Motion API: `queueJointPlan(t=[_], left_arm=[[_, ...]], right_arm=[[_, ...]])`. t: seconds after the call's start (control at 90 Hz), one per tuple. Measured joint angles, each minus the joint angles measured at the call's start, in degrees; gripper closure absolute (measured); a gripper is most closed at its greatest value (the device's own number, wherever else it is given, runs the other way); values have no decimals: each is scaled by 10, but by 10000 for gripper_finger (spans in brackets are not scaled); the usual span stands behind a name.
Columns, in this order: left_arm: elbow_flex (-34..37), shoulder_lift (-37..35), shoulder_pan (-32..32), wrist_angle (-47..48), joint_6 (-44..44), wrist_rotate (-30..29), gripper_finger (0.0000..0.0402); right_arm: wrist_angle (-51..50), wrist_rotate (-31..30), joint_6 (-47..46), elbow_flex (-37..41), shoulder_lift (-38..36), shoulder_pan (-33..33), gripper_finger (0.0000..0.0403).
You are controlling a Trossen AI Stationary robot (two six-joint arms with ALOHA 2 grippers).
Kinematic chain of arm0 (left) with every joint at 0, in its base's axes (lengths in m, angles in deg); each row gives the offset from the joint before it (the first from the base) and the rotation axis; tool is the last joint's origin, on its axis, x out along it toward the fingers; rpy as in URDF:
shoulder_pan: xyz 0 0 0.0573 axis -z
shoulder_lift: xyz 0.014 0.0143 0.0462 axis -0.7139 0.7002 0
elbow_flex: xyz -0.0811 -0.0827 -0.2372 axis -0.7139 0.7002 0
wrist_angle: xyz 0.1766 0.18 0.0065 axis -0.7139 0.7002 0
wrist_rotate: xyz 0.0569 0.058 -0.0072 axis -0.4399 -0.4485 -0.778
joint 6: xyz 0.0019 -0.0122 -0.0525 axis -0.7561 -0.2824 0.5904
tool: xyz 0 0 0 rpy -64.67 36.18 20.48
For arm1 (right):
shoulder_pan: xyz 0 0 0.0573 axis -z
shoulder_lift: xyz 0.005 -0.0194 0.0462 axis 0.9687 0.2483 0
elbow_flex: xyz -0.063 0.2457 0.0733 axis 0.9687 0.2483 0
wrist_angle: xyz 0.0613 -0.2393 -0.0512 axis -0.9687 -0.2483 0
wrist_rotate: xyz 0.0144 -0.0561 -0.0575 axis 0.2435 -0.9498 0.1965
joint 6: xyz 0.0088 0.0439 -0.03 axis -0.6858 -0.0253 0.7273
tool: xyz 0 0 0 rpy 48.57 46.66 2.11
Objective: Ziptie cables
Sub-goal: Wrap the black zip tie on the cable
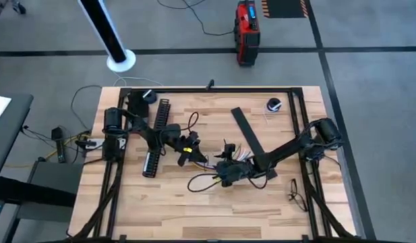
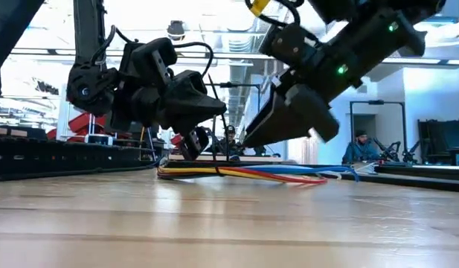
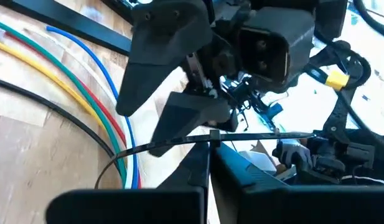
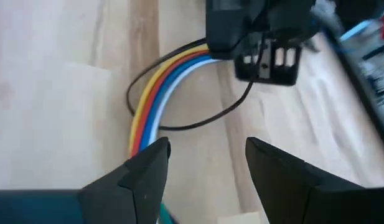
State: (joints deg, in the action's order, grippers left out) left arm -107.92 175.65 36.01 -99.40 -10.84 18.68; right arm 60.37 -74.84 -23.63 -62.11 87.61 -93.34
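1. The right end effector (image 4: 207, 165) hangs with its fingers wide apart and empty, low over the middle of the bench (image 1: 261, 209).
2. The left end effector (image 1: 187, 150) sits just beside it, toward the left arm's side. A thin black ziptie (image 3: 254, 135) runs loosely across its wrist view, but whether its fingers pinch the tie I cannot tell.
3. The cables (image 4: 155, 93) lie flat on the bench between the two end effectors: yellow, red, blue and white strands side by side, with a black loop (image 4: 179, 118) bowing around them.
4. The bundle's long axis runs roughly across the bench from one arm toward the other, curving directly ahead of the right fingers.
5. The right arm looks nearer to the bundle's free run, so it seems better placed to steady it; the left seems better placed for the tie.
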Motion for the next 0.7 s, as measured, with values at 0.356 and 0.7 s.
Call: queueJointPlan(t=[0.356, 0.7], left_arm=[[0, 0, 0, 5, -15, -8, 401], [0, 1, 0, 38, -35, -14, 401]], right_arm=[[22, 27, -18, -3, -12, -10, 233], [24, -50, 4, -57, -12, -12, 228]])
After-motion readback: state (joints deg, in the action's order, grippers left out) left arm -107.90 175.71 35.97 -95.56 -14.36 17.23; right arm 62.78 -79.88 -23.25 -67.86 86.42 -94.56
